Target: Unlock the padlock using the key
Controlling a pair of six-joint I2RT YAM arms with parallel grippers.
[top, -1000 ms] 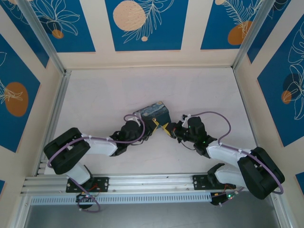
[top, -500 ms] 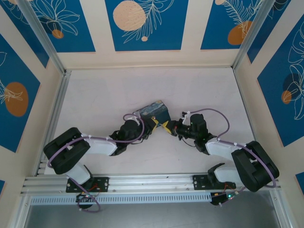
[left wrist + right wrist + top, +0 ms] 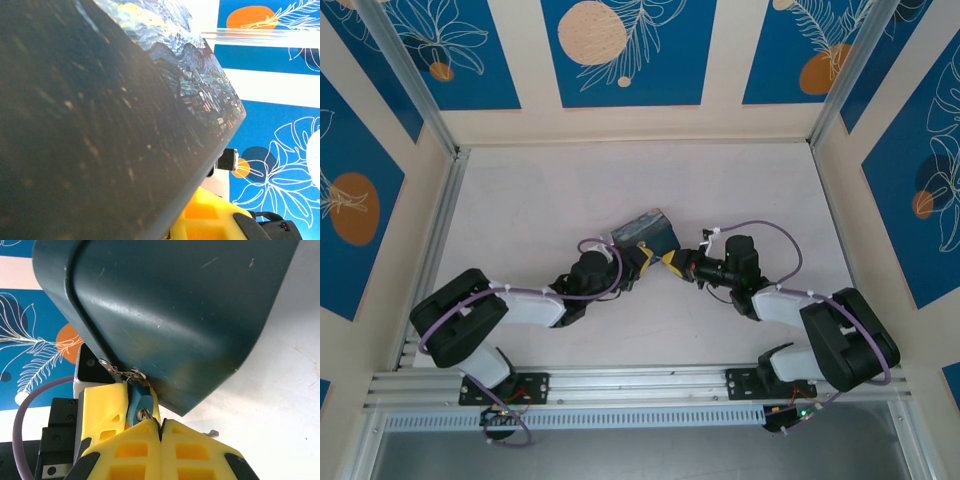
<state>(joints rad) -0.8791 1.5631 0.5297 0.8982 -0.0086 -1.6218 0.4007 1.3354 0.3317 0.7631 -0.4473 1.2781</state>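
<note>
The small blue-tinted padlock point(image 3: 138, 401) hangs by its shackle from a metal hasp on the dark box point(image 3: 170, 305), at the box's near edge. My left gripper point(image 3: 642, 258) is shut on the padlock, with a yellow finger point(image 3: 102, 402) on either side of its body. My right gripper point(image 3: 161, 429) is shut just below the padlock's keyhole. A thin grey sliver, the key point(image 3: 146, 413), runs from the seam between its fingers into the keyhole. From above, both grippers meet at the box's front edge point(image 3: 658, 250), the right gripper point(image 3: 673, 264) facing the left one.
The box with the painted lid point(image 3: 645, 230) lies tilted near the table's middle. In the left wrist view its dark side point(image 3: 90, 125) is right against the camera. A small grey metal piece point(image 3: 213, 432) pokes out beside my right fingers. Frame walls bound the table point(image 3: 550, 190).
The right forearm has swung up and left to lie more level, its gripper pressed closer to the box. The box has shifted slightly away. The left arm has held its place.
</note>
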